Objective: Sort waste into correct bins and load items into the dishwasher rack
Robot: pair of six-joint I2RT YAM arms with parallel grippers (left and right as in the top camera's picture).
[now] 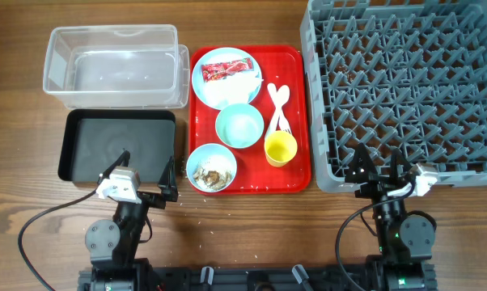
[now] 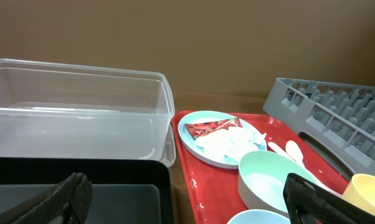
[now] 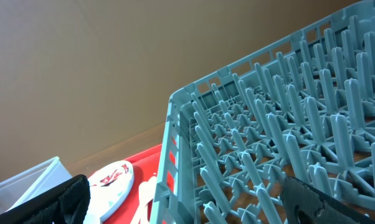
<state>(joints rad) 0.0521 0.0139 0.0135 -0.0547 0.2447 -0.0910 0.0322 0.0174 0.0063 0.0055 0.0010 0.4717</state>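
On the red serving tray point(image 1: 296, 174), a light blue plate point(image 1: 207, 81) holds a red wrapper point(image 1: 226, 71) and a white napkin point(image 1: 237, 87). Below it sit a pale green bowl point(image 1: 239, 126), a light blue bowl point(image 1: 196, 158) with food scraps point(image 1: 211, 172), a yellow cup point(image 1: 281, 149) and a white fork and spoon point(image 1: 277, 105). The clear box point(image 1: 114, 65) and black tray point(image 1: 118, 145) lie left. The grey rack point(image 1: 405, 89) fills the right. My left gripper point(image 1: 146, 171) is open over the black tray's near right edge. My right gripper point(image 1: 381, 166) is open at the rack's near edge.
In the left wrist view the open left gripper point(image 2: 187, 199) spans the black tray point(image 2: 113, 171) and the green bowl point(image 2: 268, 180). In the right wrist view the right gripper point(image 3: 187, 199) faces the rack's pegs point(image 3: 287, 124). Rice grains speckle the wooden table point(image 1: 187, 212).
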